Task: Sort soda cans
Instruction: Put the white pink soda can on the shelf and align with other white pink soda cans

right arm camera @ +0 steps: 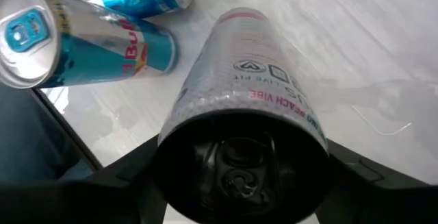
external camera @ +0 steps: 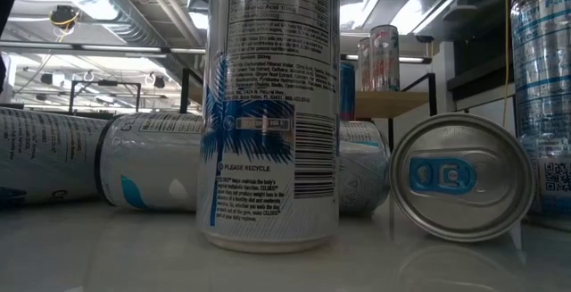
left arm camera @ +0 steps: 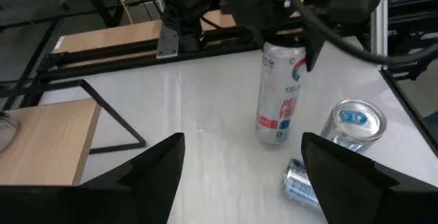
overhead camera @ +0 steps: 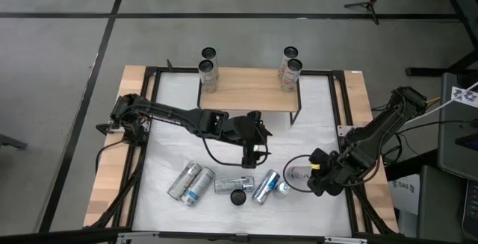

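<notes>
My right gripper [overhead camera: 317,175] is at the near right of the table, shut on an upright silver soda can with red marks [left arm camera: 279,90]. My left gripper [overhead camera: 255,154] hangs open over the middle of the table, pointing at that can from the left, with nothing between its fingers [left arm camera: 161,172]. Several silver and blue soda cans [overhead camera: 196,184] lie on their sides near the front edge, beside one upright dark-topped can [overhead camera: 238,197]. Two cans [overhead camera: 207,69] stand at the left end of the wooden shelf [overhead camera: 250,87] and two cans [overhead camera: 291,69] at its right end. My right gripper holds the red-marked can by its dark top end [right arm camera: 243,125], one finger on either side of the rim. The fingers come steeply from above, pointing down. The can stays nearly upright below them; whether its base [left arm camera: 272,138] rests on the table, I cannot tell.
A black frame [overhead camera: 328,76] runs around the white table top, with wooden strips outside it. The shelf's black legs [left arm camera: 113,118] stand on the far half. Lying cans [left arm camera: 352,125] sit close to the held can. Bare white surface [overhead camera: 179,132] lies between the shelf and the cans.
</notes>
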`<action>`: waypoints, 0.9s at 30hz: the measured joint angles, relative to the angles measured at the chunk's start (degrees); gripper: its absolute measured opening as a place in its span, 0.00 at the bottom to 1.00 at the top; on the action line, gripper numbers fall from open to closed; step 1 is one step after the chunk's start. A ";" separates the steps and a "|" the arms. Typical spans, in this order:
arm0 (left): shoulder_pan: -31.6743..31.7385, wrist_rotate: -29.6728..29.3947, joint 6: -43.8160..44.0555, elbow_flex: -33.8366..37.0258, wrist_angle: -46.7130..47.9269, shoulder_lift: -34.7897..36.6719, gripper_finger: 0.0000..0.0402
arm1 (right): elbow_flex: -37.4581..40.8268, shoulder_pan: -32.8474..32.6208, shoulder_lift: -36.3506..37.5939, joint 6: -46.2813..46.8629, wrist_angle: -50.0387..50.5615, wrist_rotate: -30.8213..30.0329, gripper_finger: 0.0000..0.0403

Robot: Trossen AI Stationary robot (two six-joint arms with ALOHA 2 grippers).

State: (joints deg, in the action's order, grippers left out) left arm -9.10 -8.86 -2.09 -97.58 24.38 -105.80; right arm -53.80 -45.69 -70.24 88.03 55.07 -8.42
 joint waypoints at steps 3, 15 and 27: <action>-0.02 0.00 0.00 0.00 -0.34 0.00 0.71 | 0.00 0.00 0.00 0.02 -0.02 0.03 0.66; 0.07 -0.02 -0.02 0.00 -1.23 0.00 0.71 | -2.05 2.74 0.00 -2.87 2.60 4.72 0.66; 0.07 -0.02 -0.04 0.00 -1.12 0.00 0.71 | -4.59 8.53 -0.02 -10.56 6.93 5.03 0.66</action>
State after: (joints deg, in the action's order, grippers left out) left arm -9.04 -8.88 -2.13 -97.58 23.27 -105.80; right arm -58.39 -37.16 -70.26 77.47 62.00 -3.40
